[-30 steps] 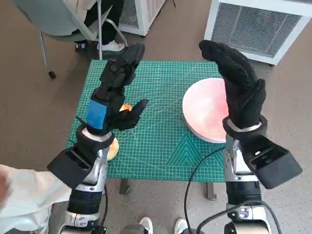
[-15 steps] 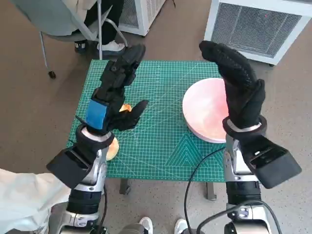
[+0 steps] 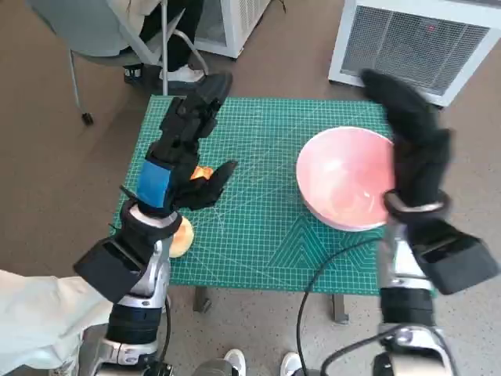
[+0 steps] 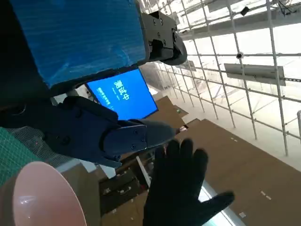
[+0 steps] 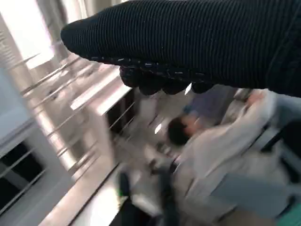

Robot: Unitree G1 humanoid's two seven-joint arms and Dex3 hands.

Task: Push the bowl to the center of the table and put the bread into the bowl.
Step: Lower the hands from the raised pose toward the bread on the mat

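The bright blue rectangular screen [image 4: 123,95] carries white characters, the large ones reading "测试中".

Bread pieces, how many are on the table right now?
2. One bread piece shows just behind the left hand, mostly covered by it. Another lies at the table's near left edge beside the left forearm. More could be hidden under the arm.

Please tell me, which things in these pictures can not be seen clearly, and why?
- Bread: head view, mostly hidden under the left forearm; another orange piece is largely covered by the left hand.
- Bowl: head view, its right side is covered by the right hand, so contact cannot be told.
- Person: right wrist view, motion-blurred.
- Table: only a corner shows in each wrist view.
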